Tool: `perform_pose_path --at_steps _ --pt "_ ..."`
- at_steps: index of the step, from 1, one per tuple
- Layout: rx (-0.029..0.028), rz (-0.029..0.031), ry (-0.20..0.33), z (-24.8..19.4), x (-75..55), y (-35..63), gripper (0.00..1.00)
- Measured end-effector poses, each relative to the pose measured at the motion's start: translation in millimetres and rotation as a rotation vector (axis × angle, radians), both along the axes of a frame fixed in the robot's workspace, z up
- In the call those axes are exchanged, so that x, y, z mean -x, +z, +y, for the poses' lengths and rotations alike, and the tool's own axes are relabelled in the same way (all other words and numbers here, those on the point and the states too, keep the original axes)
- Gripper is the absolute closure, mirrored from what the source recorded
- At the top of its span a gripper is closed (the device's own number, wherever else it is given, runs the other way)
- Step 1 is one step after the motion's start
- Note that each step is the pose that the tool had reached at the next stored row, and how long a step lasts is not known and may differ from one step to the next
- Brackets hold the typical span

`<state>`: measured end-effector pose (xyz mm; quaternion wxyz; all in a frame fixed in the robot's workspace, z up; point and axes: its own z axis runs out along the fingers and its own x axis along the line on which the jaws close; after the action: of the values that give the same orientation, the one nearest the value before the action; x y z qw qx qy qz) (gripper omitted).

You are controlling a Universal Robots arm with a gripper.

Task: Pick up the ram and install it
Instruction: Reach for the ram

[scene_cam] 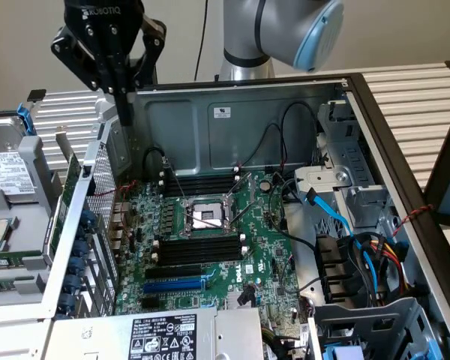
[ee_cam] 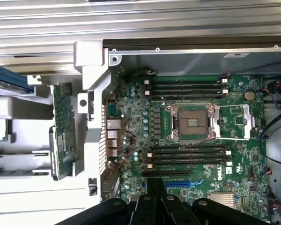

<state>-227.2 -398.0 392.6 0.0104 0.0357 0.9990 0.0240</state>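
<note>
Ram (ee_cam: 61, 133) rests outside the computer case (scene_cam: 232, 120), just beside its side wall, long side pointing toward that wall. The end effector (scene_cam: 124, 112) hangs above that wall, shut tight, holding nothing. The ram is low on the exterior view's left.

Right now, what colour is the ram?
Green; the ram shows best in the exterior view.
</note>
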Motion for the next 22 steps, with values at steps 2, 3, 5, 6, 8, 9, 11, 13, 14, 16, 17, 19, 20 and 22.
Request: perform_pose_path --at_steps 2,3,5,6,8,9,11,13,14,16,17,19,20,22 --pt "-0.0001 -0.0001 0.000 0.1 7.4 0.0 0.90" --pt "-0.0001 -0.0001 0.000 0.1 11.2 0.0 0.90" --pt "0.0000 0.0000 0.000 0.2 18.9 0.0 0.90" --pt "-0.0001 -0.0001 0.000 0.2 22.8 0.0 0.90" --pt "0.0000 0.0000 0.000 0.2 31.1 0.0 0.90" --pt "0.0000 -0.0001 0.000 0.2 34.9 0.0 0.90" --pt "0.0000 -0.0001 -0.001 0.3 43.2 0.0 0.90" --pt "0.0000 0.0000 0.000 0.2 51.3 0.0 0.90" --pt "-0.0001 -0.0001 -0.001 0.3 55.3 -0.1 0.90" --pt "0.0000 0.0000 -0.001 0.3 63.6 0.0 0.90" --pt "0.0000 0.0000 -0.001 0.3 67.6 0.0 0.90" --pt "-0.0001 -0.0001 -0.001 0.2 75.6 0.0 0.90" --pt "0.0000 0.0000 -0.001 0.3 79.6 0.0 0.90" --pt "0.0001 0.0001 -0.001 0.3 87.8 0.0 0.90"
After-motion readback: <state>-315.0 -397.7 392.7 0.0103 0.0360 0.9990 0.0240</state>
